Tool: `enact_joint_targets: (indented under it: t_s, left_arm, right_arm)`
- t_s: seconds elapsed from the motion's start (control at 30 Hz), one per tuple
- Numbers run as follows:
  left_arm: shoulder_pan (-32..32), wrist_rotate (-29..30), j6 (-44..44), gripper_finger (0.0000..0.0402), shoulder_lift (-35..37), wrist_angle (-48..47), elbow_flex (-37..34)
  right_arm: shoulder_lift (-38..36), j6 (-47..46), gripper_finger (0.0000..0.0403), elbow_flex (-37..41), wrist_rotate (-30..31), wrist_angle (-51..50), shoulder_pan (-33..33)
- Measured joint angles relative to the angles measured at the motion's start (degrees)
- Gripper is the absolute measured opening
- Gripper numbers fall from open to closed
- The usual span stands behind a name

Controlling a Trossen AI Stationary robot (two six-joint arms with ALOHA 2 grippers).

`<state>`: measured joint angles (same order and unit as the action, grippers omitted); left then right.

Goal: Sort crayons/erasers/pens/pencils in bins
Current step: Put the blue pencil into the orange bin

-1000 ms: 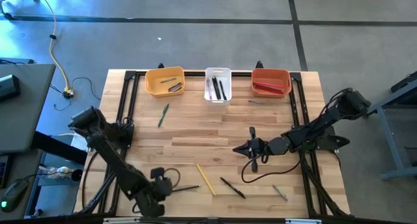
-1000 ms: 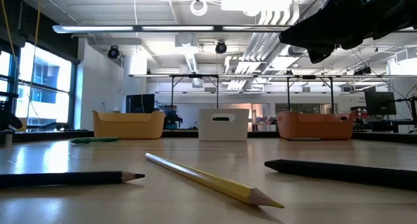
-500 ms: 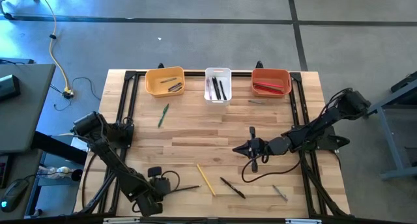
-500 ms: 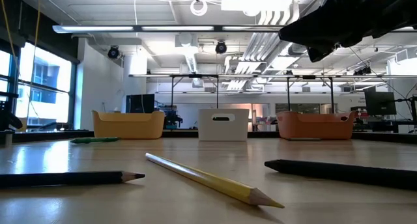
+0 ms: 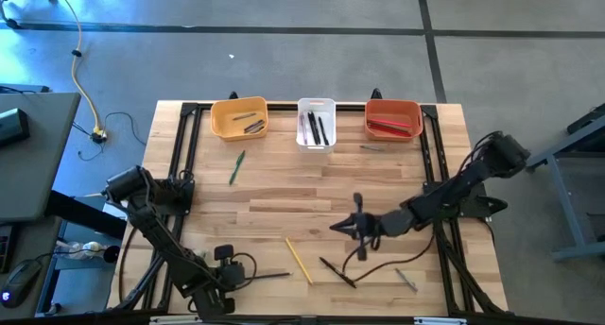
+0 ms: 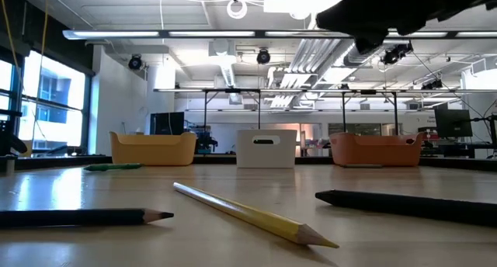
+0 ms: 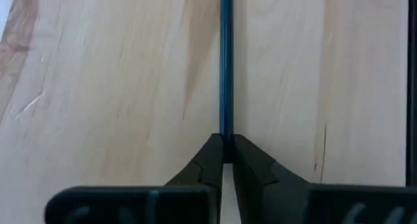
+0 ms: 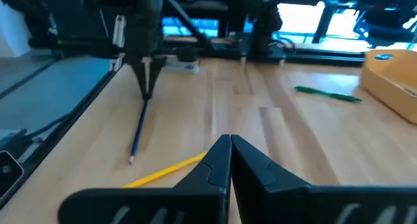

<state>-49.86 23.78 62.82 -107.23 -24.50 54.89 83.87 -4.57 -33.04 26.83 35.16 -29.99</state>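
Note:
A black stick with a sharpened tip (image 5: 272, 273) lies flat near the table's front left, and my left gripper (image 7: 226, 140) is shut on its blunt end. It also shows in the low view (image 6: 78, 216). My right gripper (image 5: 336, 227) hangs shut and empty above the table's middle, right of the yellow pencil (image 5: 299, 260) and behind a black pen (image 5: 337, 272). A green pen (image 5: 236, 166) lies below the yellow-orange bin (image 5: 239, 118). The white bin (image 5: 317, 123) and red-orange bin (image 5: 393, 118) stand along the far edge with sticks in them. My left gripper pinches the black stick's blunt end (image 7: 226, 134) between its two fingertips. The fingers come steeply from above, in line with the stick's length. The stick lies flat on the table, running away from the fingers toward the right (image 8: 138, 129).
A small grey piece (image 5: 406, 280) lies near the front right, and a thin grey one (image 5: 371, 147) sits below the red-orange bin. A dark cable (image 5: 364, 254) trails under my right arm. Black rails (image 5: 430, 164) run along the table's sides.
My left gripper has sunk toward the black stick's end near the front left. My right gripper has gone toward the table's left and a little toward the near edge, still shut. Nothing on the table has clearly shifted.

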Motion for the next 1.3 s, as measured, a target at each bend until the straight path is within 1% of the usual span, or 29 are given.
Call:
enact_joint_targets:
  t_s: [0.1, 0.17, 0.3, 0.47, 0.57, 0.63, 0.77, 0.97, 1.03, 1.3]
  left_arm:
    - [-0.01, 0.49, 0.59, 0.0006, 0.15, 2.41, -1.18]
    - [-0.46, 1.52, 1.01, 0.0003, 0.16, 3.22, -1.56]
    - [-1.07, 3.07, 1.38, 0.0002, 0.16, 4.44, -2.21]
    - [-1.54, 4.47, 2.45, 0.0001, 0.03, 4.51, -2.29]
    - [-1.45, 4.66, 3.3, 0.0001, 0.03, 4.49, -2.29]
    - [-1.43, 5.05, 3.65, 0.0, -0.02, 4.56, -2.29]
    - [-1.43, 5.51, 3.62, 0.0, -0.08, 4.84, -2.31]
    - [-1.6, 6.14, 3.63, 0.0, -0.17, 5.0, -2.34]
    - [-1.6, 6.31, 3.59, 0.0, -0.19, 5.06, -2.35]
    - [-1.6, 6.76, 3.53, 0.0, -0.28, 5.27, -2.37]
  right_arm:
    - [5.4, -2.01, 0.0006, -4.73, 0.02, -2.6, -0.56]
    - [9.17, -3.48, 0.0021, -7.92, -0.42, -4.18, -0.63]
    - [16.02, -6.72, 0.0075, -14.7, -2.72, -8.92, -0.8]
    - [24.54, -9.0, 0.015, -24.29, -7.37, -15.48, -0.82]
    - [29.48, -8.95, 0.0179, -29.86, -10.36, -18.55, -0.82]
    - [32.64, -8.87, 0.0188, -33.73, -12.53, -20.36, -0.82]
    - [37.82, -8.4, 0.0186, -40.3, -13.56, -25.81, -0.75]
    - [42.72, -8.44, 0.0161, -46.77, -13.61, -31.19, -0.01]
    - [43.56, -8.45, 0.0148, -47.62, -13.59, -33.05, 0.14]
    - [43.99, -11.13, 0.0085, -47.99, -13.98, -34.32, 1.1]
